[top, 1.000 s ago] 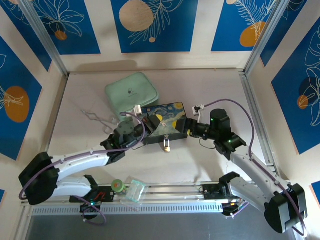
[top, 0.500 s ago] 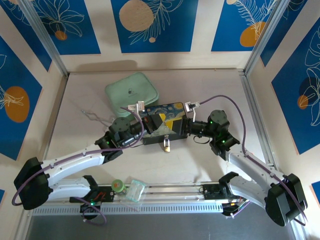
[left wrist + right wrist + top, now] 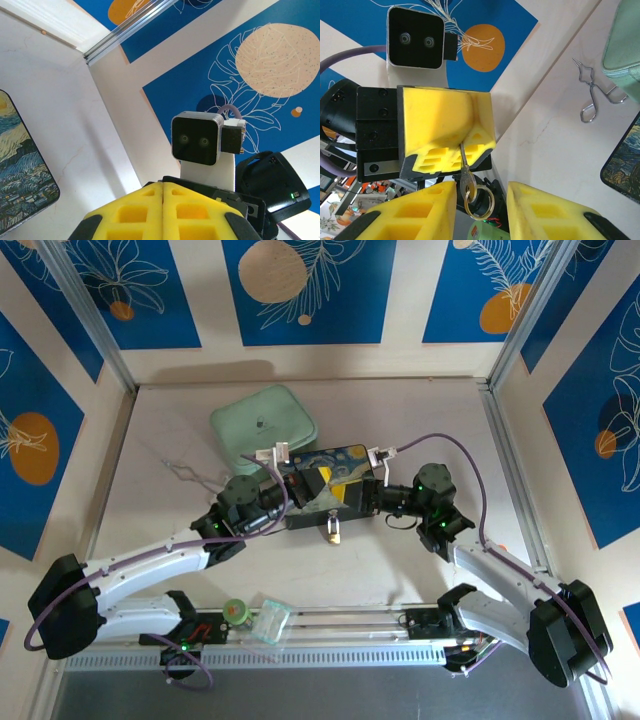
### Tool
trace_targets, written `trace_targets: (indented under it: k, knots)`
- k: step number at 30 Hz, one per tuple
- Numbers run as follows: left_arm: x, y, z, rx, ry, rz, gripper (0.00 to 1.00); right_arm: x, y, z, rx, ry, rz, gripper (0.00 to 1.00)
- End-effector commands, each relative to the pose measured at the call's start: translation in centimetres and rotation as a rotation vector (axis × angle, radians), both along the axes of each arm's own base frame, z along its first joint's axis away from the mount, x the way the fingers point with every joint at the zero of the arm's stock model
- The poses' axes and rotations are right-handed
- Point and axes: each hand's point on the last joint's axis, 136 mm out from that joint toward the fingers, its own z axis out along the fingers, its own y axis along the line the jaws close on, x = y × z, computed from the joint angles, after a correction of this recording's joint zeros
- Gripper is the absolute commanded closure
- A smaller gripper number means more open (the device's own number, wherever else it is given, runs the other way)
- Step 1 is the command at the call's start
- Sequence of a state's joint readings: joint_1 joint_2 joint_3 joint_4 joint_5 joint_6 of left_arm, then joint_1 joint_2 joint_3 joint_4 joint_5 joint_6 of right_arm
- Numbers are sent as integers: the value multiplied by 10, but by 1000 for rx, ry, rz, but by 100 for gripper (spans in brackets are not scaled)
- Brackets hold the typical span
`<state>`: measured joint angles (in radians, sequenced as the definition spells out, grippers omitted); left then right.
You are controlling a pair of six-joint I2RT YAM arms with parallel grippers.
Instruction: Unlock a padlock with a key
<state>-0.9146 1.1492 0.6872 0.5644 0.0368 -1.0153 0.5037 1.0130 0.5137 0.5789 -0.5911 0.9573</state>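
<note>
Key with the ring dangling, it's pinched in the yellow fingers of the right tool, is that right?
Not quite. The key, with the ring dangling, is pinched in the yellow fingers of the left tool, not the right one. The right wrist view shows it: the right tool is open, its own fingers apart on either side of the ring.

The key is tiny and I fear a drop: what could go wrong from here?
The key hangs from the shut left pincer by one end; a nudge from the open right pincer could knock it loose.
The right pincer may close on the ring instead of the key, leaving it dangling and hard to aim at the padlock.
</note>
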Motion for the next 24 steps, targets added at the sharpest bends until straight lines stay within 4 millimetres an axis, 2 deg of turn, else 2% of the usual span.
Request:
trace_targets:
  k: [1,5,17,24]
  knots:
    - [-3,-1,14,-20,-52,-4,100,-3,-1,9,24,-23,24,70]
    - [-1,1,11,-8,-43,8,100,-6,0,9,24,-26,45,76]
    - [0,1,8,-18,-33,13,100,-7,4,12,39,-23,71,76]
    - [0,-2,5,-26,-18,5,100,-5,3,9,40,-22,58,83]
